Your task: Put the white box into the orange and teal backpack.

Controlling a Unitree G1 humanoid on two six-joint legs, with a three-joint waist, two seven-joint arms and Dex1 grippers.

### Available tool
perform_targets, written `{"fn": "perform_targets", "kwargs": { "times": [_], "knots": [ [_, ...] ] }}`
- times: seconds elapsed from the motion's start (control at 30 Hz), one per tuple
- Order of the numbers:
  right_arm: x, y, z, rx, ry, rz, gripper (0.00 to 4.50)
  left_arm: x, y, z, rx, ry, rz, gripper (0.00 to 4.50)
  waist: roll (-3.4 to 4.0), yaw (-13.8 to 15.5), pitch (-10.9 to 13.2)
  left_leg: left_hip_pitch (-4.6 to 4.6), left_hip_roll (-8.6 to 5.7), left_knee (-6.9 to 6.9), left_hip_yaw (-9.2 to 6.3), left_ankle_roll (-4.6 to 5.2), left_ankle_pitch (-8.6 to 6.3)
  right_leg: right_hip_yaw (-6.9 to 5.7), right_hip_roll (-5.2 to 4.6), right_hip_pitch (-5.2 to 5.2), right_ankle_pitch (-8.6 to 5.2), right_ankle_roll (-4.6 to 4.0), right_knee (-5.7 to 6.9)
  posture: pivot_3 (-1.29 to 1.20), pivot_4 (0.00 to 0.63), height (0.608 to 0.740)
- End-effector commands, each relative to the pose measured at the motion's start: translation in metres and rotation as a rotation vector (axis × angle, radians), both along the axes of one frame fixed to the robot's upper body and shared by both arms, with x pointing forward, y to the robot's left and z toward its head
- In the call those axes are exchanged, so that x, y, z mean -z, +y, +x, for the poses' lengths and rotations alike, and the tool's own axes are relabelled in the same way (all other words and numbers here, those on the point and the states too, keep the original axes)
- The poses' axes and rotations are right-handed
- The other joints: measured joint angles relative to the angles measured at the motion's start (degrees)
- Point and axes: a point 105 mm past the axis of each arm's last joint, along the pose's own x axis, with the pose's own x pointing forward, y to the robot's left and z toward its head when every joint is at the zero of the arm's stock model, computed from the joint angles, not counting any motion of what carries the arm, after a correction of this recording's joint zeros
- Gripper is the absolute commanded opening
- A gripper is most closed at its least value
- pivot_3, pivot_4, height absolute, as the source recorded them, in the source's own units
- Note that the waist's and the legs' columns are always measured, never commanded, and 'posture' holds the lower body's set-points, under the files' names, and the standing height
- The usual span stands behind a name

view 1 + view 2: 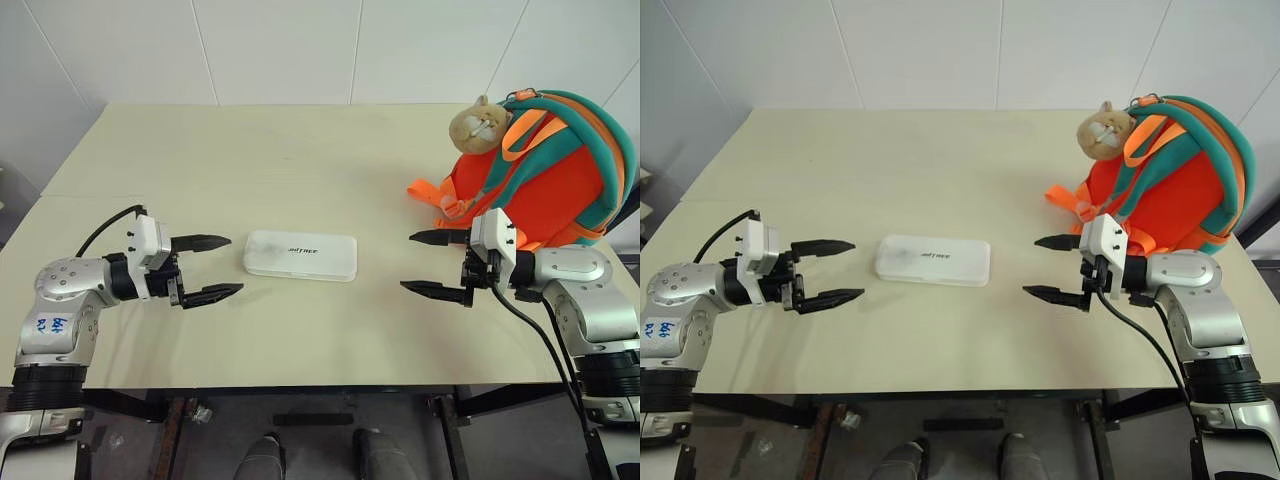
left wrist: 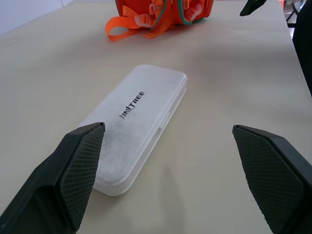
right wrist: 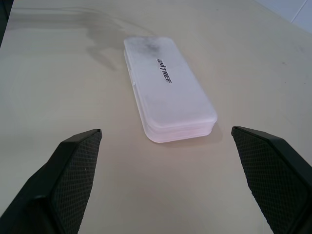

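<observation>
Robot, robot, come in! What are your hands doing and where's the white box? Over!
Left end effector and right end effector open, flanking the white box. Box flat on table, untouched. Orange and teal backpack behind right arm. Nothing in the way.

My box and my backpack
White box (image 1: 300, 255) lies flat mid-table, closed; orange and teal backpack (image 1: 555, 170) stands well apart, far right.

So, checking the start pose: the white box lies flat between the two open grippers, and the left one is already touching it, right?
Not touching. In the left eye view the left gripper stands open just short of the white box, which lies flat between it and the open right gripper.
</observation>
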Motion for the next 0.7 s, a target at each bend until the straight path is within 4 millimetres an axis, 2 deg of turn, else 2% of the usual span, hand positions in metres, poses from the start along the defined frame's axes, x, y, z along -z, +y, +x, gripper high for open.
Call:
{"fn": "perform_targets", "kwargs": {
  "times": [0.03, 0.27, 0.3, 0.33, 0.4, 0.53, 0.7],
  "knots": [
    [-0.007, 0.001, 0.002, -0.009, -0.039, 0.012, 4.5, -0.01, -0.002, 0.0, 0.015, -0.044, 0.022, 4.48, 0.0, 0.0, 0.0, 0.0, 0.0, 0.0, 0.0, 0.0, 0.0, 0.0, 0.0, 0.0, 0.0, 0.0, 0.0, 0.0, 0.15, 0.74],
    [0.009, 0.012, 0.016, -0.043, -0.003, -0.008, 4.5, -0.002, 0.005, 0.012, -0.044, -0.048, 0.021, 4.48, 0.0, -0.1, 0.0, 0.02, 0.0, 0.06, 0.0, -0.01, 0.01, 0.0, 0.0, 0.0, 0.0, 0.0, 0.09, 0.0, 0.15, 0.74],
    [0.012, 0.014, 0.019, -0.04, 0.004, -0.012, 4.5, -0.001, 0.01, 0.016, -0.075, -0.046, 0.018, 4.3, 0.0, -0.2, 0.0, 0.03, 0.0, 0.06, 0.0, -0.01, 0.01, 0.0, 0.01, 0.0, 0.0, 0.0, 0.1, 0.0, 0.15, 0.74],
    [0.017, 0.015, 0.026, -0.028, 0.008, -0.011, 4.32, 0.002, 0.015, 0.019, -0.099, -0.029, 0.016, 4.07, 0.0, -0.2, 0.0, 0.03, 0.0, 0.06, 0.0, -0.01, 0.01, 0.0, 0.01, -0.01, 0.0, 0.0, 0.1, 0.0, 0.15, 0.74],
    [0.024, 0.016, 0.035, -0.009, 0.017, -0.013, 3.88, 0.007, 0.025, 0.024, -0.146, -0.023, 0.022, 3.54, 0.0, -0.3, 0.0, 0.04, 0.0, 0.09, 0.0, -0.01, 0.01, 0.0, 0.02, 0.0, 0.0, 0.01, 0.14, 0.0, 0.15, 0.74],
    [0.04, 0.016, 0.055, 0.042, 0.015, -0.036, 2.46, 0.017, 0.045, 0.037, -0.273, -0.028, 0.042, 2.19, 0.0, -0.2, 0.0, 0.05, -0.02, 0.11, 0.0, -0.01, 0.02, 0.0, 0.01, 0.0, 0.01, 0.01, 0.19, 0.0, 0.15, 0.74],
    [0.046, 0.022, 0.074, 0.096, 0.014, -0.041, 0.68, 0.026, 0.054, 0.06, -0.421, -0.029, 0.051, 0.61, 0.0, -0.2, 0.0, 0.04, -0.03, 0.1, -0.02, -0.02, 0.03, 0.0, 0.01, -0.02, 0.02, 0.03, 0.22, 0.0, 0.15, 0.74]
  ]
}}
